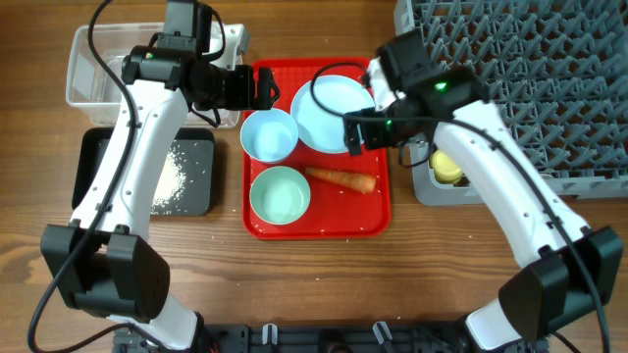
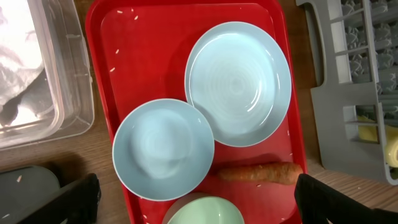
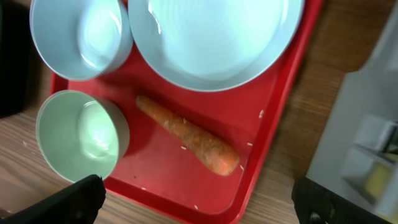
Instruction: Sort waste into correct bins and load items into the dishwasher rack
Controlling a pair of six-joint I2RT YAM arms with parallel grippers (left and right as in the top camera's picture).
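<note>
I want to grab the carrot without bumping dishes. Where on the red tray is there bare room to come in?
Bare: the red tray's near-right patch, bordered by the carrot, the green bowl and the tray's rims; also its far-left corner, beyond the white-blue bowl. Crowded: the middle, where the plate, both bowls and the carrot's thin end close in.

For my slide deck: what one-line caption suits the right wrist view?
Open right gripper over a red tray holding a carrot, pale green bowl, white-blue bowl and pale blue plate.
</note>
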